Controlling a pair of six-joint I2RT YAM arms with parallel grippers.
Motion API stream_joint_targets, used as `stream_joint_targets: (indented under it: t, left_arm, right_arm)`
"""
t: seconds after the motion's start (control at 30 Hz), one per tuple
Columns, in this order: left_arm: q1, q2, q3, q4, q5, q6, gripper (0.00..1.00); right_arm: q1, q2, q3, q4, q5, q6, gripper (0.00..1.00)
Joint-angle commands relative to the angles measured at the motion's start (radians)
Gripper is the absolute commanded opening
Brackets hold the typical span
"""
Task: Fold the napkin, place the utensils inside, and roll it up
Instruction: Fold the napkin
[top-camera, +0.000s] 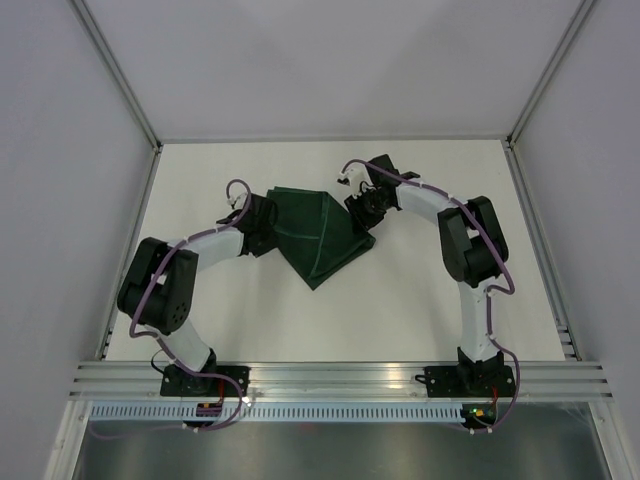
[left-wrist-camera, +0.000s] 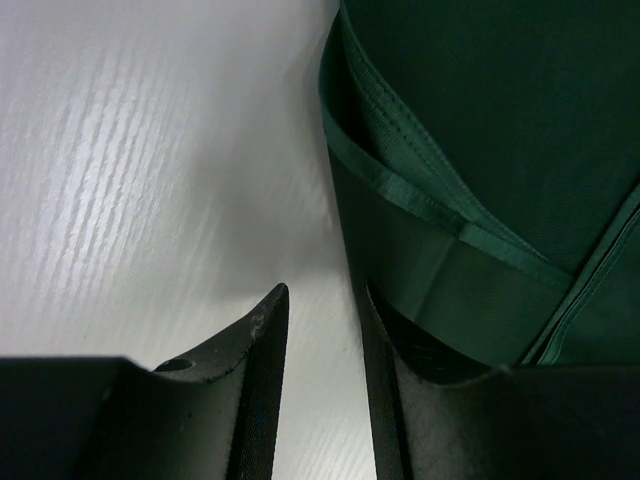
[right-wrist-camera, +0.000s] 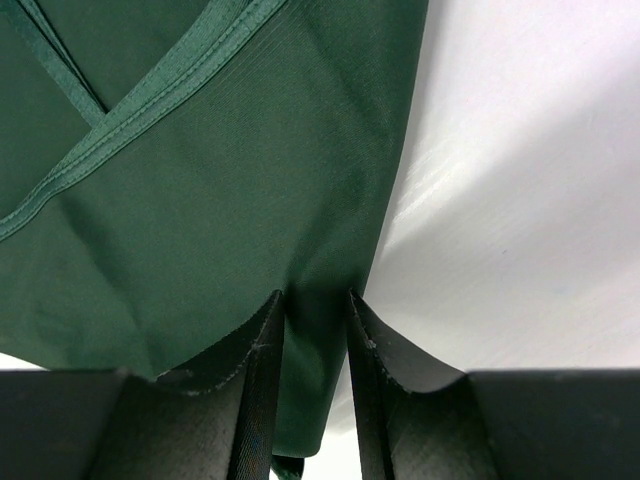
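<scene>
The dark green napkin (top-camera: 320, 235) lies folded on the white table, with a point toward the near side. My left gripper (top-camera: 268, 228) is at its left edge. In the left wrist view the gripper (left-wrist-camera: 325, 295) is open and empty, with bare table between the fingers and the napkin's hemmed layers (left-wrist-camera: 480, 150) just right of the right finger. My right gripper (top-camera: 358, 212) is at the napkin's right corner. In the right wrist view it (right-wrist-camera: 316, 297) is open, and the napkin's edge (right-wrist-camera: 200, 200) hangs between its fingers. No utensils are in view.
The white table (top-camera: 420, 300) is walled by pale panels at the back and sides. An aluminium rail (top-camera: 340, 375) runs along the near edge by the arm bases.
</scene>
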Motion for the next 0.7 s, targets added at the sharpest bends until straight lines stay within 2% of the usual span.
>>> stream_joint_targets:
  t: [0.0,0.33,0.67]
  left_arm:
    - [0.006,0.051,0.061,0.028,0.027,0.039,0.4]
    - [0.008,0.18,0.202,-0.004,0.085,0.101,0.41]
    - [0.006,0.32,0.412,-0.068,0.189,0.177,0.43]
  right_arm:
    - [-0.003,-0.031,-0.049,-0.051,0.008,0.027,0.37]
    - [-0.009,-0.126,-0.169,-0.092,-0.006,0.064,0.35]
    - [-0.007,-0.224,-0.3,-0.129,-0.041,0.08,0.34]
